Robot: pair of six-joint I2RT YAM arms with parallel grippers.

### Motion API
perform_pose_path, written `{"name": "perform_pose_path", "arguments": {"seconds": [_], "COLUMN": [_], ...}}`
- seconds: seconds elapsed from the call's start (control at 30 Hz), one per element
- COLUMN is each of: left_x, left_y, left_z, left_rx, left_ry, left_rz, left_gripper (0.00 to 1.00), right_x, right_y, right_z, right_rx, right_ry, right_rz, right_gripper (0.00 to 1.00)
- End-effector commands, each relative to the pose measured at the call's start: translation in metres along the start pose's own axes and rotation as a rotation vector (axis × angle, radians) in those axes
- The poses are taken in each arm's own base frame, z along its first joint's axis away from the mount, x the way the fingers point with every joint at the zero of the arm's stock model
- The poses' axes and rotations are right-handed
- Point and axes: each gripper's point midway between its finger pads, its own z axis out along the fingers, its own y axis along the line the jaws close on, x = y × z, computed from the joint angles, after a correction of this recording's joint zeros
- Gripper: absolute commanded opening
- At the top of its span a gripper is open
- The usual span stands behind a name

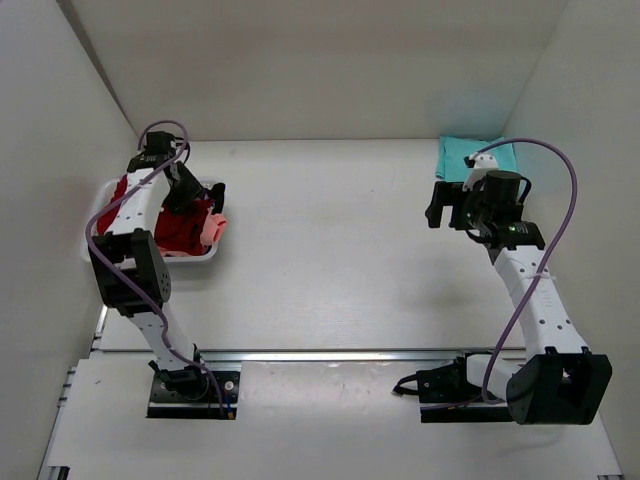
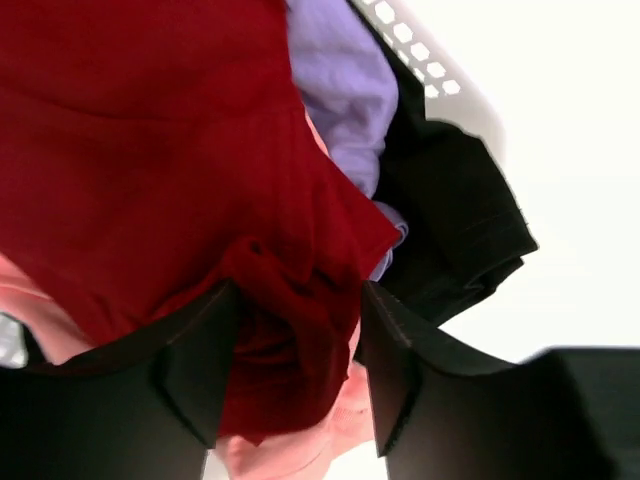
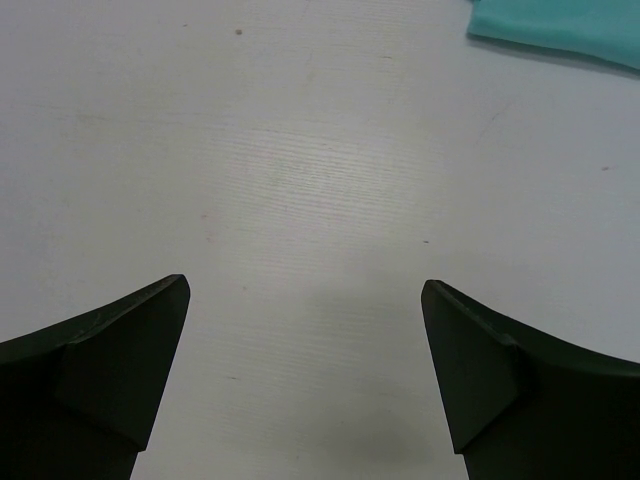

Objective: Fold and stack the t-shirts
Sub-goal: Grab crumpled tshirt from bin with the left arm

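The left claw [image 2: 295, 350] is found closing on a bunch of the red shirt [image 2: 150, 150] in the basket [image 2: 420, 60]; the right claw [image 3: 305, 340] is held wide over the bench [image 3: 300, 150], near the folded teal shirt [image 3: 560, 25]. A slow, straight lift is advised, so that nothing else is dragged out.

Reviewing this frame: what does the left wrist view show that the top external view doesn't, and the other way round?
Only the left wrist view shows a lavender shirt and a black garment, and the left pincer closing on a bunch of the dark red shirt. Only the top external view shows the teal shirt lying flat at the table's far right corner, with the right pincer near it. Both show the dark red shirt, the salmon pink shirt and the white basket.
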Motion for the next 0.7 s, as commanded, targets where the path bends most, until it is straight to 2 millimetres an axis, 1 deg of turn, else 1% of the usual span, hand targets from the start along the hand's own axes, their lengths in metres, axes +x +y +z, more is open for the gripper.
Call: {"name": "perform_pose_path", "arguments": {"seconds": [0.0, 0.03, 0.07, 0.1, 0.13, 0.17, 0.2, 0.23, 0.27, 0.3, 0.33, 0.37, 0.4, 0.43, 0.47, 0.5, 0.53, 0.57, 0.6, 0.63, 0.67], "left_x": [0.001, 0.005, 0.009, 0.008, 0.006, -0.003, -0.012, -0.028, -0.036, -0.051, -0.07, -0.075, -0.093, -0.096, -0.099, -0.099, -0.091, -0.081, -0.06, -0.041, -0.019], "left_y": [-0.018, -0.018, -0.019, -0.021, -0.019, -0.021, -0.024, -0.028, -0.03, -0.038, -0.048, -0.057, -0.072, -0.088, -0.118, -0.147, -0.179, -0.195, -0.234, -0.251, -0.278], "left_z": [-0.01, -0.005, -0.003, -0.005, -0.007, -0.016, -0.024, -0.04, -0.051, -0.072, -0.095, -0.109, -0.14, -0.158, -0.195, -0.23, -0.253, -0.271, -0.311, -0.335, -0.356], "left_rx": [0.056, 0.059, 0.069, 0.073, 0.069, 0.074, 0.075, 0.083, 0.092, 0.113, 0.132, 0.147, 0.191, 0.244, 0.355, 0.491, 0.647, 0.748, 0.976, 1.101, 1.207], "left_ry": [0.036, 0.053, 0.076, 0.077, 0.071, 0.036, 0.001, -0.057, -0.085, -0.138, -0.215, -0.243, -0.328, -0.366, -0.439, -0.493, -0.507, -0.5, -0.503, -0.467, -0.454], "left_rz": [-0.05, -0.052, -0.06, -0.071, -0.084, -0.092, -0.096, -0.101, -0.107, -0.103, -0.086, -0.055, -0.041, 0.016, 0.078, 0.107, 0.149, 0.16, 0.24, 0.268, 0.3], "left_gripper": [0.61, 0.54, 0.25, 0.02, 0.0, 0.0, 0.0, 0.0, 0.0, 0.0, 0.0, 0.0, 0.0, 0.0, 0.0, 0.0, 0.0, 0.0, 0.0, 0.0, 0.0], "right_x": [-0.012, -0.016, -0.015, -0.018, -0.016, -0.017, -0.018, -0.018, -0.021, -0.016, -0.021, -0.026, -0.032, -0.043, -0.047, -0.053, -0.055, -0.055, -0.051, -0.048, -0.044], "right_y": [-0.009, -0.009, -0.011, -0.01, -0.011, -0.011, -0.011, -0.015, -0.016, -0.021, -0.027, -0.035, -0.032, -0.036, -0.04, -0.039, -0.034, -0.032, -0.028, -0.021, -0.013], "right_z": [0.001, 0.0, 0.002, 0.0, 0.002, -0.001, 0.0, 0.0, -0.001, 0.0, -0.004, -0.006, -0.008, -0.011, -0.015, -0.017, -0.015, -0.014, -0.014, -0.01, -0.009], "right_rx": [0.019, 0.02, 0.026, 0.022, 0.025, 0.026, 0.028, 0.041, 0.043, 0.062, 0.084, 0.094, 0.062, 0.053, 0.055, 0.039, 0.015, 0.014, -0.002, -0.026, -0.047], "right_ry": [-0.043, -0.056, -0.052, -0.061, -0.052, -0.058, -0.061, -0.067, -0.08, -0.073, -0.105, -0.127, -0.165, -0.211, -0.234, -0.268, -0.281, -0.285, -0.28, -0.27, -0.26], "right_rz": [0.018, 0.012, 0.017, 0.008, 0.008, 0.005, 0.003, 0.0, -0.005, 0.0, -0.021, -0.032, -0.042, -0.041, -0.018, -0.015, 0.033, 0.041, 0.065, 0.058, 0.064], "right_gripper": [0.99, 0.99, 0.99, 0.99, 0.99, 0.99, 0.99, 0.99, 0.99, 1.0, 0.99, 0.99, 0.99, 0.99, 0.99, 0.92, 0.75, 0.5, 0.4, 0.24, 0.15]}}
